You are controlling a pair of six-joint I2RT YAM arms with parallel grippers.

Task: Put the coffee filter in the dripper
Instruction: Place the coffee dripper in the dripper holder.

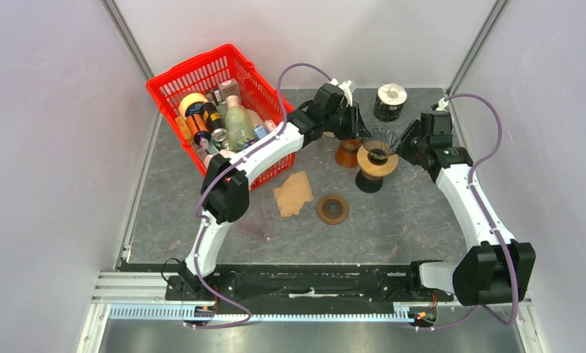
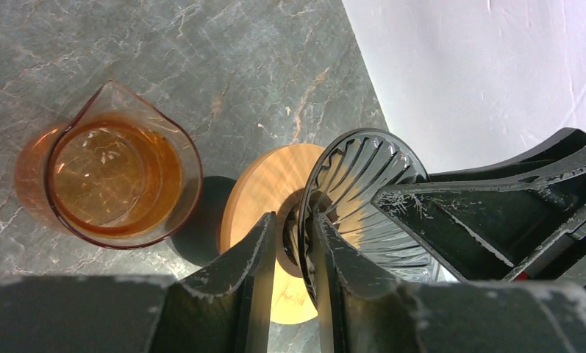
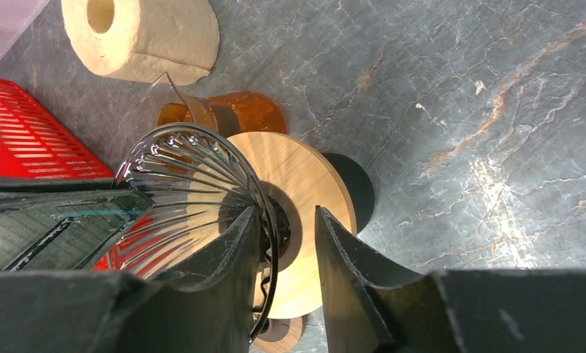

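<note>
The dripper (image 1: 380, 141) is a clear ribbed glass cone on a wooden ring over a black stand (image 1: 369, 182). It also shows in the left wrist view (image 2: 370, 169) and the right wrist view (image 3: 179, 169). My left gripper (image 1: 359, 132) (image 2: 293, 220) straddles its left rim, jaws closed to a narrow gap on the wall. My right gripper (image 1: 401, 143) (image 3: 286, 213) straddles the right rim with a visible gap to the outer finger. The tan paper coffee filters (image 1: 293, 193) lie flat on the table, away from both grippers.
An amber glass server (image 1: 346, 153) (image 2: 113, 176) stands just left of the stand. A paper roll (image 1: 390, 101) sits behind. A red basket (image 1: 201, 73) of bottles is at the back left. A brown wooden disc (image 1: 333, 209) and a clear pinkish cone (image 1: 256, 220) lie near the filters.
</note>
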